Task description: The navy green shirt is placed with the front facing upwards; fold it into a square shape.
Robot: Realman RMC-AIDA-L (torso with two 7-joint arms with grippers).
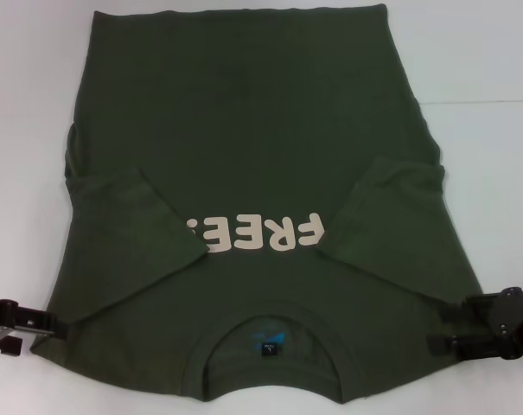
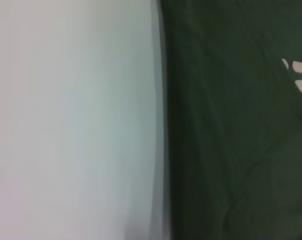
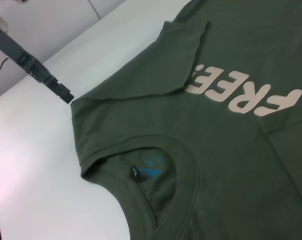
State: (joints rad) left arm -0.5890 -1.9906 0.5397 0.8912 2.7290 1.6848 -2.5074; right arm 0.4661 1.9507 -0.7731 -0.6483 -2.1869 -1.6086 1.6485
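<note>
The navy green shirt point(image 1: 244, 130) lies flat and face up on the white table point(image 1: 486, 52). Its collar point(image 1: 278, 318) is nearest me, and the cream "FREE!" print point(image 1: 257, 235) reads upside down. Both short sleeves, one point(image 1: 131, 233) on the left and one point(image 1: 391, 207) on the right, are folded inward over the chest. My left gripper point(image 1: 54, 328) is at the shirt's left shoulder edge. My right gripper point(image 1: 436, 343) is at the right shoulder edge. The right wrist view shows the shirt point(image 3: 215, 165), its blue neck label point(image 3: 135, 173) and the left gripper point(image 3: 66, 94) at the shoulder corner. In the left wrist view, the shirt point(image 2: 230, 125) meets bare table.
White table surface point(image 3: 36, 165) surrounds the shirt on the left, right and far sides. A seam line in the tabletop point(image 1: 481, 102) runs off to the far right. The shirt's hem point(image 1: 244, 13) reaches the far edge of the head view.
</note>
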